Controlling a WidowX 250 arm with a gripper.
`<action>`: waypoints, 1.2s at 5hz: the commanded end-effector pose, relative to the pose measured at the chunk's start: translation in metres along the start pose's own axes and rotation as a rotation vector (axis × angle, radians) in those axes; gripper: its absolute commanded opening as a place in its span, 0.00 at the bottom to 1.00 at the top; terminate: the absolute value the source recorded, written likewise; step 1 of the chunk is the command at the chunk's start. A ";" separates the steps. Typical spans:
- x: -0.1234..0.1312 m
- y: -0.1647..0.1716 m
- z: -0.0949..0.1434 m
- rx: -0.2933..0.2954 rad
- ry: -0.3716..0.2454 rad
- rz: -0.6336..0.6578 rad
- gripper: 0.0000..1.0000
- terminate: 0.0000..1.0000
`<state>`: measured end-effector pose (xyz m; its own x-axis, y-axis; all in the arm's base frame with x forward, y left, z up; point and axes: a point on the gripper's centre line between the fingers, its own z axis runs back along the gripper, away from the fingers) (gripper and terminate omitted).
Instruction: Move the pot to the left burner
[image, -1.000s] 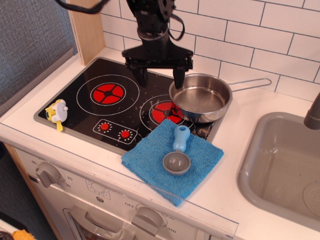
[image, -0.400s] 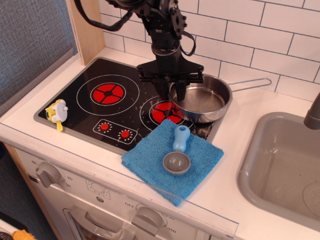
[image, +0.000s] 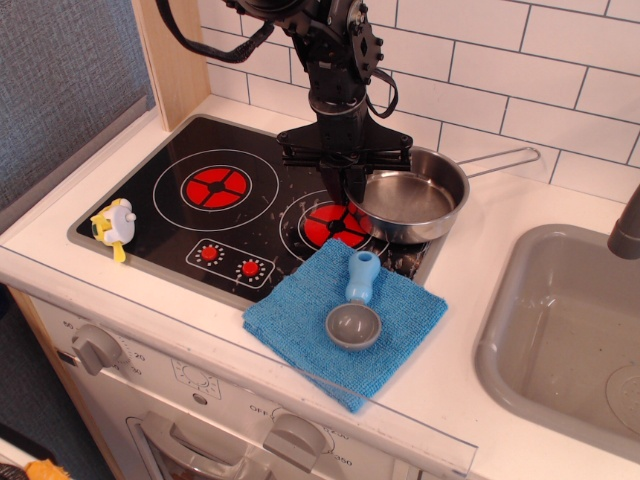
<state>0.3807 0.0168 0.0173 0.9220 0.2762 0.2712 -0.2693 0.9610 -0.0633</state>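
Observation:
The pot, a shallow shiny steel pan with a long wire handle, sits at the right edge of the black stove, partly over the right burner. My gripper points straight down at the pot's left rim. Its fingers are drawn close together astride the rim, one inside and one outside, pinching it. The left burner, a red disc inside white rings, lies bare to the left of the gripper.
A blue cloth lies at the stove's front right with a grey scoop with a blue handle on it. A yellow toy sits at the stove's front left. A grey sink is on the right. A tiled wall is behind.
My gripper came down from wide open above the stove onto the pot's left rim and closed. The pot shifted slightly right and its handle end rose a little.

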 end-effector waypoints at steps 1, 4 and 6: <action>0.003 -0.004 0.031 0.005 -0.050 -0.045 0.00 0.00; -0.008 0.051 0.082 -0.015 -0.102 -0.034 0.00 0.00; -0.007 0.138 0.097 0.013 -0.116 0.035 0.00 0.00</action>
<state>0.3111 0.1451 0.0853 0.8860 0.3166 0.3388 -0.3097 0.9478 -0.0758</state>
